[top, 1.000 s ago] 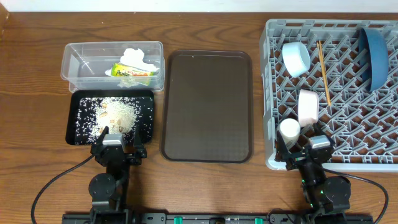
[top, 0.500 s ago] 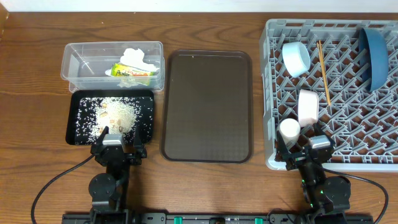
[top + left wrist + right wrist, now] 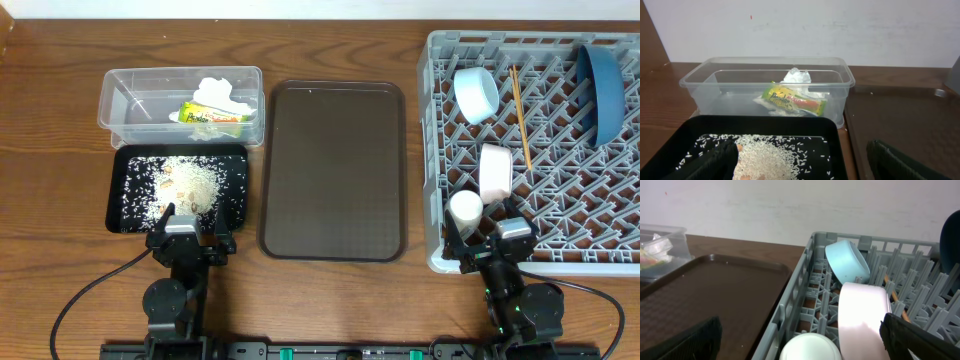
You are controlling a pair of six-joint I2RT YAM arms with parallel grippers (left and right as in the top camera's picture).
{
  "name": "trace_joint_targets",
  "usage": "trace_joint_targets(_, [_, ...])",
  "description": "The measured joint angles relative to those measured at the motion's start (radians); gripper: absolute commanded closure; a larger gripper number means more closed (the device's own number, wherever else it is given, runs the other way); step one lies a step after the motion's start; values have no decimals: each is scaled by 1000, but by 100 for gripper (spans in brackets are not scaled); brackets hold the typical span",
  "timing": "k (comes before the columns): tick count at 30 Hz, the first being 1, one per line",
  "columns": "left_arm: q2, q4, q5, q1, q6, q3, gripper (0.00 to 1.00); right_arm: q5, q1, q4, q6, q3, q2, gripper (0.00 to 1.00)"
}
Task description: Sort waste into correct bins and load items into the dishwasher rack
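**Inspector:** What was the condition of the left claw (image 3: 192, 238)?

**Assessor:** Released. Its fingers stood wide apart and gripped nothing. It sat at the near edge of the black tray (image 3: 238, 160). The rice grains (image 3: 188, 180) lay heaped and scattered in that tray, just ahead of the claw and apart from both fingers.

**Inspector:** And the other waste?

**Assessor:** The paper napkin (image 3: 218, 92) and the wrapper (image 3: 212, 113) lay together towards the right end of the clear tub (image 3: 120, 100). The tub stood directly behind the black tray, well apart from the claw.

**Inspector:** The right claw (image 3: 490, 242)?

**Assessor:** Also released, with its fingers spread and holding nothing, at the near left corner of the dishwasher rack (image 3: 560, 215). The cup (image 3: 465, 208) sat in that corner, just ahead of the claw. The white bowl (image 3: 495, 170) stood on edge immediately behind the cup; I could not tell whether the two touched. The light blue bowl (image 3: 476, 93) was tilted in the far left part of the rack. The chopsticks (image 3: 520, 115) lay along the lattice just to its right. The dark blue dish (image 3: 603, 85) stood on edge near the far right corner.

**Inspector:** Anything else recorded?

**Assessor:** A brown serving tray (image 3: 333, 170) lay flat on the wooden surface (image 3: 50, 250), between the bins and the rack.
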Motion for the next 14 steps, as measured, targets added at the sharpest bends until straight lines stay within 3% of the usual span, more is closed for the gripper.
trace_joint_targets(14, [0,0,0,0,0,0,15,0,0,0,0,0,0,1])
